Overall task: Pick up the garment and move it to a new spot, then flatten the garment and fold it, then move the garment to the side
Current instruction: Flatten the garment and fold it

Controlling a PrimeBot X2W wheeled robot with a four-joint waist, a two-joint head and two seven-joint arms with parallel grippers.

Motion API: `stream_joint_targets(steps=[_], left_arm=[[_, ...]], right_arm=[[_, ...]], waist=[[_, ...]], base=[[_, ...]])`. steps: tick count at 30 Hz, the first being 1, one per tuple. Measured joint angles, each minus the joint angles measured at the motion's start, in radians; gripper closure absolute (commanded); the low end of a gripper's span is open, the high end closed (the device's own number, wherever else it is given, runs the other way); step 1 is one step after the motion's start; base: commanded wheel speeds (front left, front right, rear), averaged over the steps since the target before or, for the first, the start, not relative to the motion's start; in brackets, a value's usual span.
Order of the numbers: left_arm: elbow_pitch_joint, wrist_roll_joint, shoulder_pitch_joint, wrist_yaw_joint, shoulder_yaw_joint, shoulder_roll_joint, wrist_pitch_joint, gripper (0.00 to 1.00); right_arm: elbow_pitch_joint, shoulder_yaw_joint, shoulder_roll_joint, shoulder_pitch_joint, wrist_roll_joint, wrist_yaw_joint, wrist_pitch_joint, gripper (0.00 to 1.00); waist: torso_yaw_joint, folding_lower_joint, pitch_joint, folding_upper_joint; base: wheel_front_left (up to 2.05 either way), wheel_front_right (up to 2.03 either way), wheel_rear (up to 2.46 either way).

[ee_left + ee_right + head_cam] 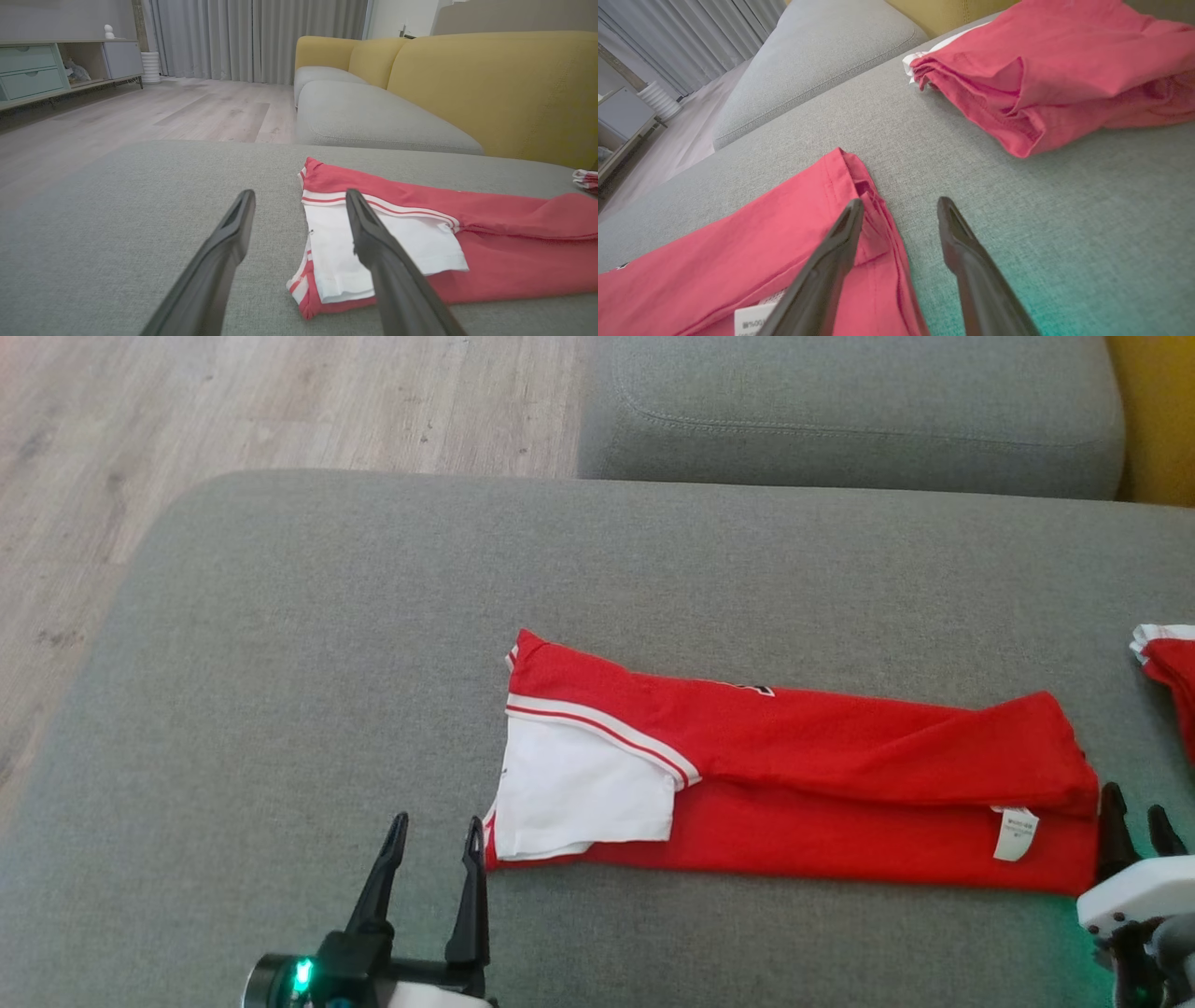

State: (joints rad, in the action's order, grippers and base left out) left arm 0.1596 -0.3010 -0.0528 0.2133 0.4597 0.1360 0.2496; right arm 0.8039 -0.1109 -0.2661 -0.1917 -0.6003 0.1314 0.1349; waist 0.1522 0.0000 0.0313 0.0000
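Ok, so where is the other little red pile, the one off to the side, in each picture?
Head view: the folded red pile peeks in at the right edge, halfway up.
Left wrist view: a small bit at the right edge, mid-height.
Right wrist view: big, at the top right.
Shared landmark: the long red garment, always lying to its left.

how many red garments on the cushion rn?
2. One garment, folded into a long strip, lies on the grey cushion between the left hand and right hand. A second garment, bunched, sits at the cushion's right edge, cut off in the head view; more may lie beyond.
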Motion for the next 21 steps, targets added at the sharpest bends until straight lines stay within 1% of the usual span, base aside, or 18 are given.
stream_joint_targets(steps=[5,8,12,13,14,15,16,17,18,21], left_arm=[[0.006,0.019,0.000,-0.023,-0.015,-0.019,0.000,0.00],[0.008,0.030,0.000,-0.036,-0.026,-0.031,0.000,0.00],[0.018,0.038,0.000,-0.051,-0.044,-0.041,0.000,0.00],[0.020,0.038,0.000,-0.056,-0.045,-0.045,0.000,0.00],[0.021,0.039,0.000,-0.057,-0.047,-0.049,0.000,0.00],[0.022,0.043,0.000,-0.060,-0.049,-0.053,0.000,0.00],[0.023,0.047,0.000,-0.064,-0.053,-0.054,0.000,0.00],[0.024,0.049,0.000,-0.065,-0.058,-0.055,0.000,0.00],[0.026,0.051,0.000,-0.066,-0.065,-0.055,0.000,0.00],[0.028,0.054,0.000,-0.073,-0.075,-0.058,0.000,0.00]], right_arm=[[0.003,-0.012,0.003,-0.005,0.012,0.000,-0.026,0.18],[0.032,-0.025,0.008,-0.016,0.012,0.000,-0.053,0.18],[0.069,-0.032,0.015,-0.040,0.002,0.000,-0.092,0.24],[0.073,-0.031,0.016,-0.045,0.000,0.000,-0.103,0.28],[0.074,-0.029,0.016,-0.047,-0.001,0.000,-0.115,0.37],[0.074,-0.029,0.017,-0.048,-0.008,0.000,-0.126,0.52],[0.073,-0.027,0.018,-0.048,-0.014,0.000,-0.137,0.62],[0.070,-0.023,0.018,-0.048,-0.019,0.000,-0.146,0.77],[0.066,-0.021,0.018,-0.047,-0.024,0.000,-0.152,0.99],[0.041,-0.017,0.018,-0.036,-0.040,0.000,-0.154,1.00]], waist=[[0.002,0.0000,0.009,0.0000],[0.006,0.0001,0.016,0.0000],[0.017,0.0001,0.022,0.0000],[0.020,0.0000,0.022,0.0000],[0.024,0.0000,0.023,0.0000],[0.026,0.0000,0.023,0.0000],[0.029,0.0001,0.022,0.0000],[0.031,0.0000,0.022,0.0000],[0.032,0.0000,0.022,0.0000],[0.035,0.0000,0.019,0.0000]], base=[[0.00,0.00,0.00],[0.00,0.00,0.00],[0.00,0.00,0.00],[0.00,0.00,0.00],[0.00,0.00,0.00],[0.00,0.00,0.00],[0.00,0.00,0.00],[0.00,0.00,0.00],[0.00,0.00,0.00],[0.00,0.00,0.00]])
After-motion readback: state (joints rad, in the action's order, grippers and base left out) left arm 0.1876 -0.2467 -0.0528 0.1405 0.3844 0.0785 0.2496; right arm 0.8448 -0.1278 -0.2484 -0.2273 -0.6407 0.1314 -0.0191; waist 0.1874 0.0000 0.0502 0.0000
